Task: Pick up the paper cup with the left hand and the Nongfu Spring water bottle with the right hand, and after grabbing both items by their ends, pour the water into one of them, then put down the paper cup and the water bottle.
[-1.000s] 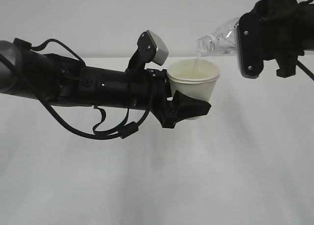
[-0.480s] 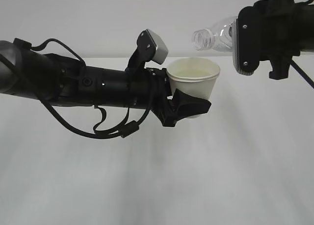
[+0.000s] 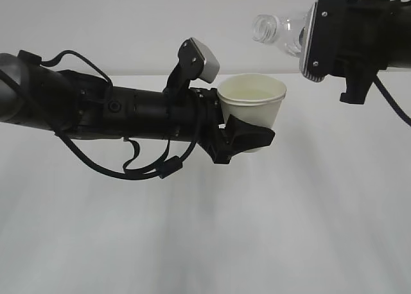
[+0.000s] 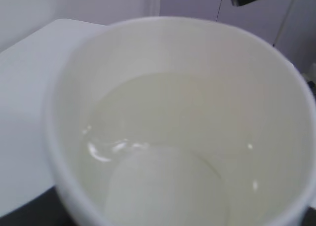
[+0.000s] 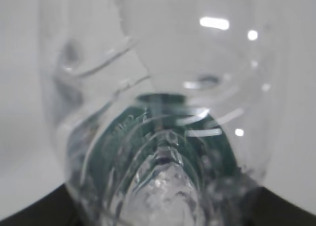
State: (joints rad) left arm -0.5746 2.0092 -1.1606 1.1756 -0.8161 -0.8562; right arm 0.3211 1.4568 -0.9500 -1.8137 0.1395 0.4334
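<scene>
Left hand clamped round the paper cup, held upright mid-scene, water inside. Right hand closed on the Nongfu Spring water bottle, upper right, neck raised. Thin-walled, crushable, top-heavy when filled; best gripped low, gently.

You're looking across a plain white table, matte and smooth, filling everything below the paper cup. Its far edge runs level behind the paper cup, about at rim height, and meets a pale grey wall there. Beneath the paper cup, soft grey shading streaks the surface, faint and blurred at the edges. From the left wrist, to the left of the paper cup, you catch the tabletop's rounded corner, same flat white.
</scene>
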